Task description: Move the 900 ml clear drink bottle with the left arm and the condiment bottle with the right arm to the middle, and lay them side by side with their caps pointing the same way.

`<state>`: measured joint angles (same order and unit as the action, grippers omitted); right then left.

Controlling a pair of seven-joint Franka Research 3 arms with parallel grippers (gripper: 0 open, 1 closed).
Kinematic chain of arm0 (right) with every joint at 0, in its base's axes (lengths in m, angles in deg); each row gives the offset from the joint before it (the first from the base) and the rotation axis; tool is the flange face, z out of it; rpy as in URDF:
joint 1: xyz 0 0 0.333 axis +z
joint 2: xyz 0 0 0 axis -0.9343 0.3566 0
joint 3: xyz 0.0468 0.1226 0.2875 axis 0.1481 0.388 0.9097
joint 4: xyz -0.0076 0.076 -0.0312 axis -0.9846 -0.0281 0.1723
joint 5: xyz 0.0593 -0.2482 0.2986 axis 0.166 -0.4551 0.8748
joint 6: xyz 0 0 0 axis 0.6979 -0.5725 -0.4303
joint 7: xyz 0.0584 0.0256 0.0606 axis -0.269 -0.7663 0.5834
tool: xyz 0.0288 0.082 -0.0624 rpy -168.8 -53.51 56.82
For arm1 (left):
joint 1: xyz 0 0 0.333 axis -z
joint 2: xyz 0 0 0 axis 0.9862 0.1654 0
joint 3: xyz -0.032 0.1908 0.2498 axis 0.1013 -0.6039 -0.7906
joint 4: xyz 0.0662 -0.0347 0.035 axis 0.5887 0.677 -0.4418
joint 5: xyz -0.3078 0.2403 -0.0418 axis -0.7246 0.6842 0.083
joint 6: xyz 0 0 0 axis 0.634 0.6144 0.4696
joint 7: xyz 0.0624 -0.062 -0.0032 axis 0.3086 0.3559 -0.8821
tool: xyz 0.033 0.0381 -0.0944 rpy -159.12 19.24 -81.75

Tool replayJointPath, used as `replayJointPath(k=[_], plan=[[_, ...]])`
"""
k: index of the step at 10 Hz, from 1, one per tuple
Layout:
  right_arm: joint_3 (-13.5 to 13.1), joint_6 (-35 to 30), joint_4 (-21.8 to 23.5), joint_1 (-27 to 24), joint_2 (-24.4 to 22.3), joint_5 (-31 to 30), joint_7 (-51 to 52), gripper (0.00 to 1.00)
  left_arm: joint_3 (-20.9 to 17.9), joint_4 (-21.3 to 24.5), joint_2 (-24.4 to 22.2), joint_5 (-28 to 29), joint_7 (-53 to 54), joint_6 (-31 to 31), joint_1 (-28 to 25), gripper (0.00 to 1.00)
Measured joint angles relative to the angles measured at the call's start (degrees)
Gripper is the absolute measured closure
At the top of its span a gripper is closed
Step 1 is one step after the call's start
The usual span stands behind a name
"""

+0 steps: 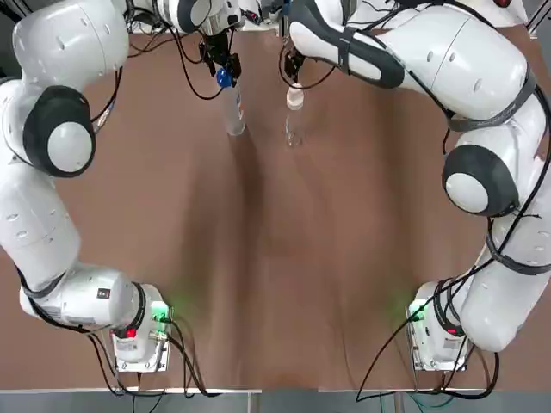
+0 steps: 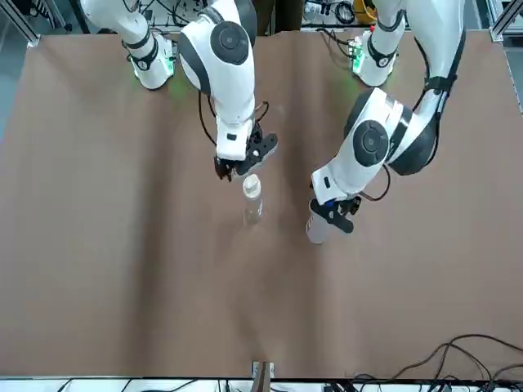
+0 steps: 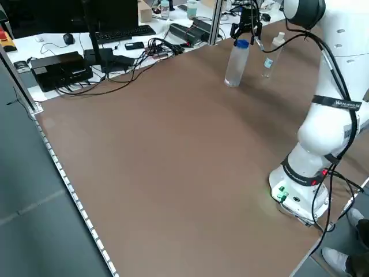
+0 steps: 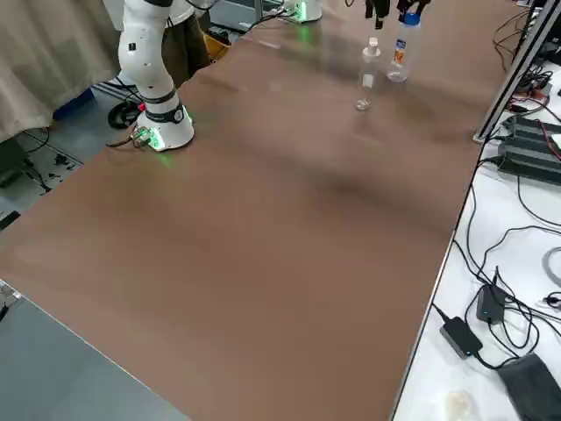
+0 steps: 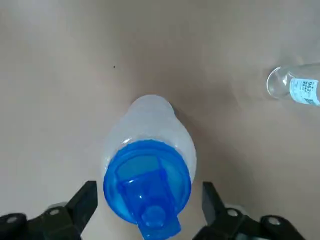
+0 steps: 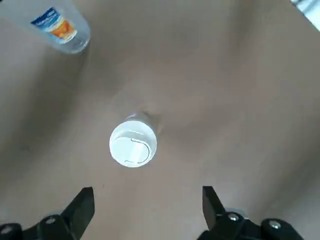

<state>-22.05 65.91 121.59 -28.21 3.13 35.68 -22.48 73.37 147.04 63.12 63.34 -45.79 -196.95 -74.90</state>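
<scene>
The left gripper (image 5: 147, 196) hangs with its fingers spread wide and holds nothing. Right beneath it stands the clear drink bottle (image 5: 150, 117), upright on the brown bench (image 1: 275, 258). The bottle's blue cap (image 5: 145, 175) sits between the lines of the two fingers, with a clear gap to each. From the left side the fingertips appear just above the cap, not down around it.

The right gripper (image 6: 146, 199) is just beside the left one, on its right-hand side. It is likewise wide open and empty. The condiment bottle (image 2: 254, 208) stands upright below it, a little ahead of the fingertips and not centred between them. Its white cap (image 6: 133, 144) faces straight up at the wrist camera. This cap looks farther beneath its gripper than the blue cap is beneath the left one.

The two bottles stand near each other but apart, with bare bench between them. Each shows at the edge of the other arm's wrist view. The drink bottle is the taller and wider of the two, and it carries a label with orange and blue on it.

Farther from the grippers, both arms arch back across the bench to their bases at the opposite edge, where green lights glow. Past the bench edge on the left gripper's side, a white desk holds a keyboard and a tangle of cables.
</scene>
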Motion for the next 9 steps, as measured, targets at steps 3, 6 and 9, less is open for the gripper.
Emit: replayJointPath(k=[3, 6, 9], plan=[[-0.07, 1.34, 0.34, -0.02, 0.45, -0.06, 12.80, 0.04, -0.02, 0.00, 0.00, 1.34, 0.00, 0.13, 0.02, 0.22], [-0.11, 3.13, 0.45, -0.07, 2.43, -0.07, 23.41, 0.04, -0.06, -0.34, -0.14, 1.73, -0.06, 1.97, 0.10, 0.33], [-0.06, 3.83, 0.55, 0.00, 3.94, -0.09, 34.95, 0.04, -0.08, -0.39, -0.13, 1.74, -1.66, 2.06, 0.13, 0.33]])
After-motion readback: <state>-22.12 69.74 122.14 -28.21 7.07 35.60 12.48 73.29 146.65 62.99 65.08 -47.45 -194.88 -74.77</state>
